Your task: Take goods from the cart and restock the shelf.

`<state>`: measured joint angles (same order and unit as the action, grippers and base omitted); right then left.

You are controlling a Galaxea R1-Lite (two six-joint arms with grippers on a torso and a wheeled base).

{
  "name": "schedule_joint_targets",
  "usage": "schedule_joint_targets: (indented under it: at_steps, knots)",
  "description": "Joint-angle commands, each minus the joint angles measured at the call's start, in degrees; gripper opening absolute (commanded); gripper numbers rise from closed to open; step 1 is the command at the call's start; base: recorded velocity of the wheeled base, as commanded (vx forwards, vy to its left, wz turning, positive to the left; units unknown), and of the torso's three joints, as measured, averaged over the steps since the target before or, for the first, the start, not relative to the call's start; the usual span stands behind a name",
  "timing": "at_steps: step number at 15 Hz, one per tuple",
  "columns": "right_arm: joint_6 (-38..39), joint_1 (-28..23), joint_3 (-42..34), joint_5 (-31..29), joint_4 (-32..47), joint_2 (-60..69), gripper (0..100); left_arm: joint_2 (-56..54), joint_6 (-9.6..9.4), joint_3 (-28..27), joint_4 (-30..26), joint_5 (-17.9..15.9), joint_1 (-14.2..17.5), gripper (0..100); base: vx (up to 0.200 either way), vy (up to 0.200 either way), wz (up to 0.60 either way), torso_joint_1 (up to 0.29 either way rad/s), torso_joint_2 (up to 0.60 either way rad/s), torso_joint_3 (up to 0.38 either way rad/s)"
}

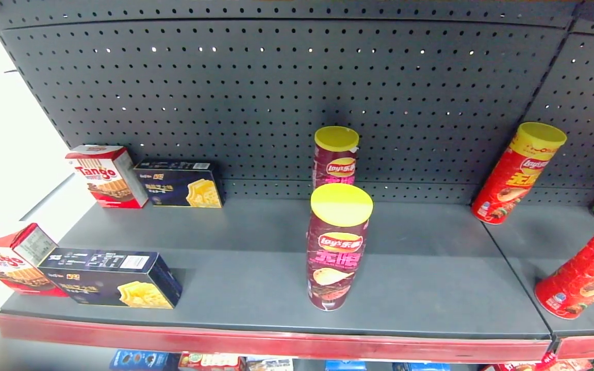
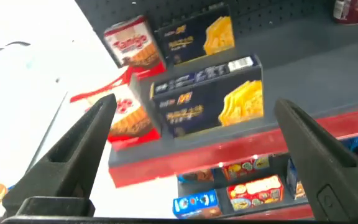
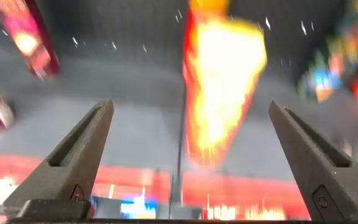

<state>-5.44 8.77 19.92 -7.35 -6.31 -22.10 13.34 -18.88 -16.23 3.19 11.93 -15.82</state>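
Since both grippers are hanging empty, I am judging this as the gap between placements. The next move is calling for a trip to the cart for another item, then a free spot on the shelf (image 1: 421,288).

In the head view, the front can (image 1: 335,252) is standing upright near the shelf's lip, with the rear can (image 1: 334,157) directly behind it. Two red cans (image 1: 516,175) (image 1: 586,268) are standing well to its right. A wafer box (image 1: 8,260) and a navy box (image 1: 114,278) are sitting well to its left, touching each other. The bare stretches on either side of the front can are looking usable.

In the left wrist view, the left gripper (image 2: 194,106) is gaping wide, facing that navy box.

In the right wrist view, the right gripper (image 3: 189,107) is spread wide too, pointing at a blurred red can, which could be obstructing a careless swing.
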Motion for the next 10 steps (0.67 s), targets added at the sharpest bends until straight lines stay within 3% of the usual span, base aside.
schedule_joint_targets:
  at_steps: [1,2,4,7,10]
  knots:
    - [3.6,-3.2,-15.5,-2.5,0.6,16.7,100,-9.0,1.13,1.2,-4.3,0.3,1.8,100,0.0,0.0,0.0,0.0,0.0,0.0]
    - [4.6,-3.2,-18.5,-5.0,-3.6,16.5,100,-9.0,1.39,2.7,-4.1,0.4,1.7,100,0.0,0.0,0.0,0.0,0.0,0.0]
    - [7.0,-3.2,-19.9,-6.4,-0.3,16.5,100,-9.0,1.39,7.6,-0.1,0.5,1.7,100,0.0,0.0,0.0,0.0,0.0,0.0]
    - [7.1,-3.1,-19.9,3.9,5.2,16.5,100,-9.0,1.57,16.2,6.4,0.8,1.7,100,0.0,0.0,0.0,0.0,0.0,0.0]
    - [5.1,-3.2,-19.9,6.1,6.3,16.4,100,-9.0,3.06,16.2,0.7,0.5,1.7,100,0.0,0.0,0.0,0.0,0.0,0.0]
